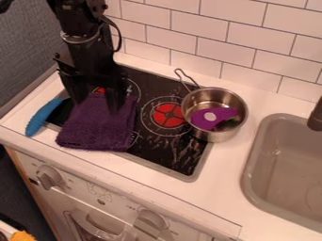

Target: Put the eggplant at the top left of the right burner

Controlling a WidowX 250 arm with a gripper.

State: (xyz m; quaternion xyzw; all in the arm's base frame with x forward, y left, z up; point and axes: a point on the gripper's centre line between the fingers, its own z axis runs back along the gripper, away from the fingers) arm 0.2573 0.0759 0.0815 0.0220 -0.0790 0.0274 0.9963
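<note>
The black gripper [96, 96] is at the left of the stove, low over the back edge of a folded purple cloth [100, 124], its fingers wide apart. Whether it touches the cloth I cannot tell. The right burner [167, 115] is a red disc ringed by thin white circles, with the pot's left side close against it. Inside the steel pot [217, 96] lies a flat purple piece [201, 119] with a pale round spot and a bit of green beside it. I cannot tell whether this is the eggplant.
The pot stands over the stove's right edge, its thin handle pointing to the back left. A blue-handled object [41, 117] lies left of the cloth. At the right are a grey sink [254, 174] and a dark faucet [316, 117]. A tiled wall runs behind the counter [217, 188].
</note>
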